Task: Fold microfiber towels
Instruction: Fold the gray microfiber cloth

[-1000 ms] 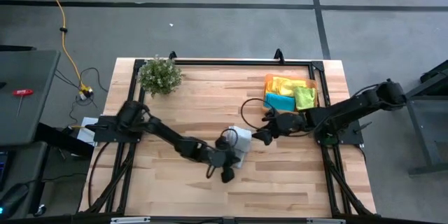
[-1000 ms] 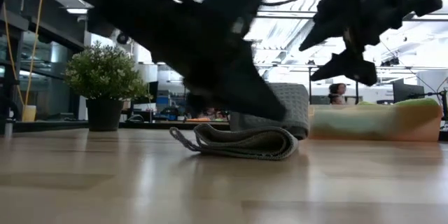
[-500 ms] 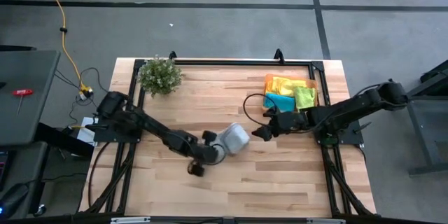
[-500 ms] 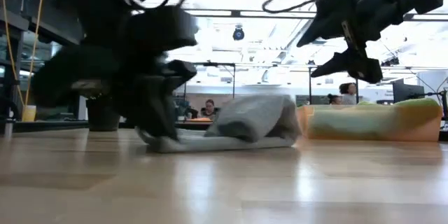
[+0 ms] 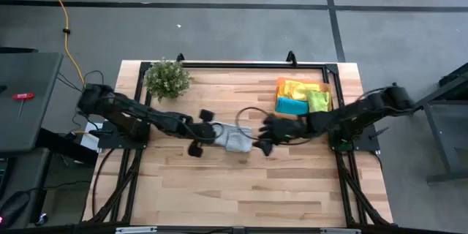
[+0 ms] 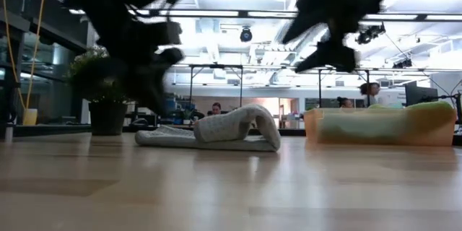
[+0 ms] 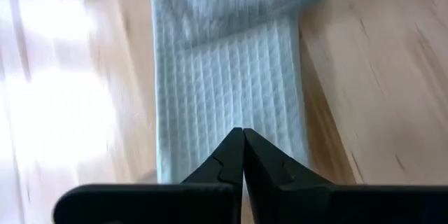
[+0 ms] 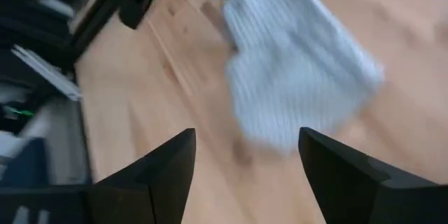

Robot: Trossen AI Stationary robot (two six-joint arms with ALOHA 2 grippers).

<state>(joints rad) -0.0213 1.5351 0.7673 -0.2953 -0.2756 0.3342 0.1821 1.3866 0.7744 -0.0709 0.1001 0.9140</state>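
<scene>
- Grey concrete floor surrounds a pale wooden table [image 5: 292,183] framed in black bars; a yellow cable [image 5: 62,25] runs across the floor toward 10 o'clock of the table.
- Beyond the table edge, the low view looks into a bright hall with ceiling lights, glass partitions and 2 or 3 seated people, too far off to tell more.
- At the table's 11 o'clock corner stands a small potted plant [image 5: 167,78].
- At 2 o'clock lies an orange tray [image 5: 280,82] holding yellow towels [image 5: 294,88], a teal towel [image 5: 292,106] and a lime green towel [image 5: 319,101].
- Near the table's centre lies the grey-blue towel [image 5: 232,137], partly folded, 1 flap humped up over a flat strip [image 7: 231,84] of waffle weave.
- From 9 o'clock, the left gripper [image 7: 242,152] reaches in, fingers clenched tight together at the strip's near end; whether cloth is pinched between them cannot be told.
- From 3 o'clock, the right gripper [image 8: 245,161] hovers over the towel's other end, fingers spread wide, grasping nothing.
</scene>
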